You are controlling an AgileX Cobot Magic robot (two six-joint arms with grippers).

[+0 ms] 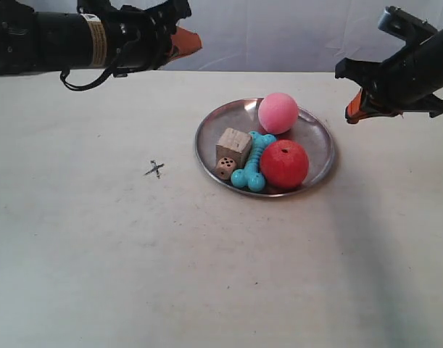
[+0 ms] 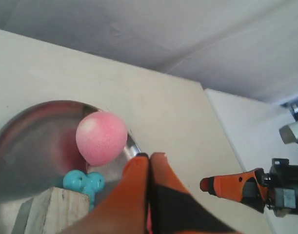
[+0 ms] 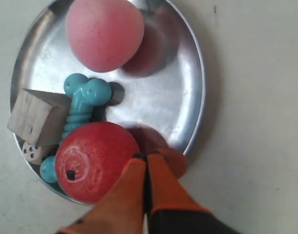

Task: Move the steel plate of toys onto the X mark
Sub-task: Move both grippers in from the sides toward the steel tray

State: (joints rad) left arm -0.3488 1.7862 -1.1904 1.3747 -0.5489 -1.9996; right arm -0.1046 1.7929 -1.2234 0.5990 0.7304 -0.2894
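The steel plate (image 1: pixel 319 138) lies on the table right of centre, holding a pink ball (image 1: pixel 278 112), a red apple-like ball (image 1: pixel 284 164), a turquoise bone (image 1: pixel 254 161), a wooden cube (image 1: pixel 233 146) and a small die (image 1: pixel 225 168). The X mark (image 1: pixel 155 169) is on the bare tabletop left of the plate. My left gripper (image 2: pixel 149 156) hovers shut and empty high up to the left of the plate. My right gripper (image 3: pixel 147 156) is shut and empty, raised over the table just right of the plate.
The pale table (image 1: pixel 206 275) spreads wide in front and to the left of the plate. A white backdrop (image 1: pixel 279 29) stands behind the table's far edge. Both arms hang above the table's back part, one at each side of the exterior view.
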